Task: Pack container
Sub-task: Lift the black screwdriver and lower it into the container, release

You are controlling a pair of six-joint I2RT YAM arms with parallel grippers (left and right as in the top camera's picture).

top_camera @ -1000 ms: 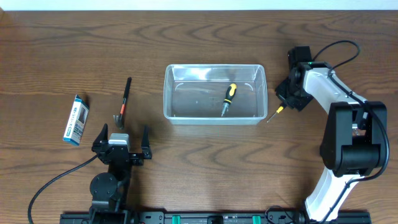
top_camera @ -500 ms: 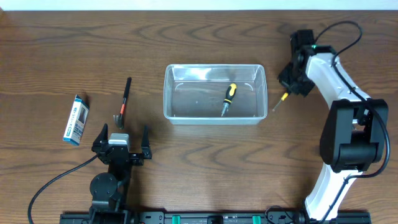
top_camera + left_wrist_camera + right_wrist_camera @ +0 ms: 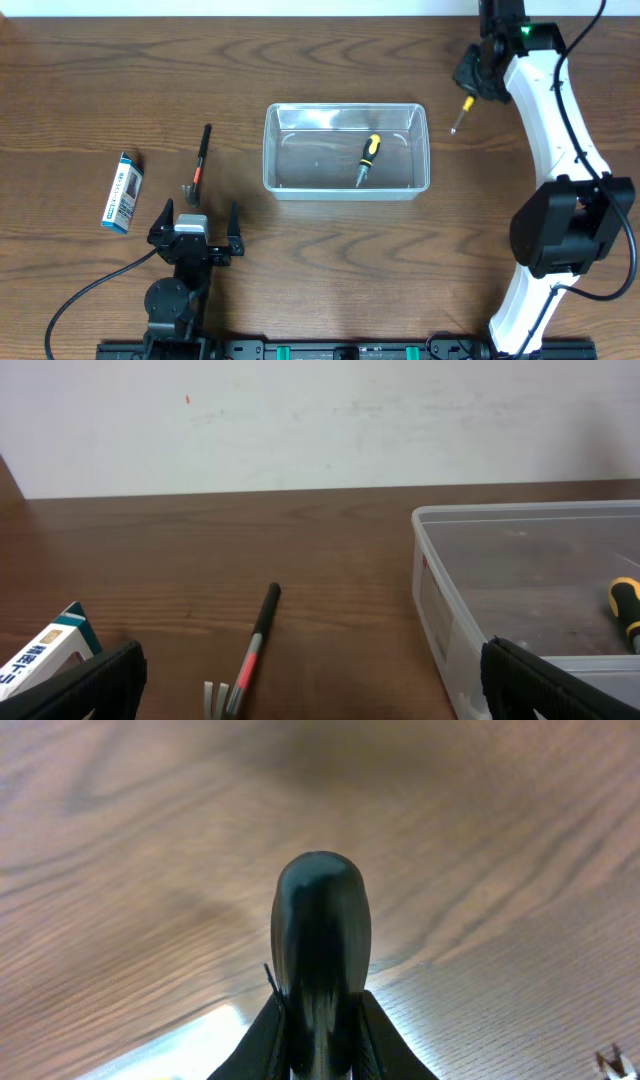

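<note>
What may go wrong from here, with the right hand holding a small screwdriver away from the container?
1. The right hand grips the small screwdriver by its handle, over bare table and apart from the container. A slip would probably drop it outside.
2. On the way in, the tip that points down may strike the container's right wall and push the tub.
3. It may land on the yellow-handled screwdriver already inside.

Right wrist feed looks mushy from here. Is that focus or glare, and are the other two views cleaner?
Right wrist: the held screwdriver fills the centre, close and fairly sharp; the wood behind is soft, with a bright glare patch lower left. Left wrist: sharp, container rim and black-and-red tool crisp. Overhead: sharp, evenly lit, mild reflections on the container floor.
</note>
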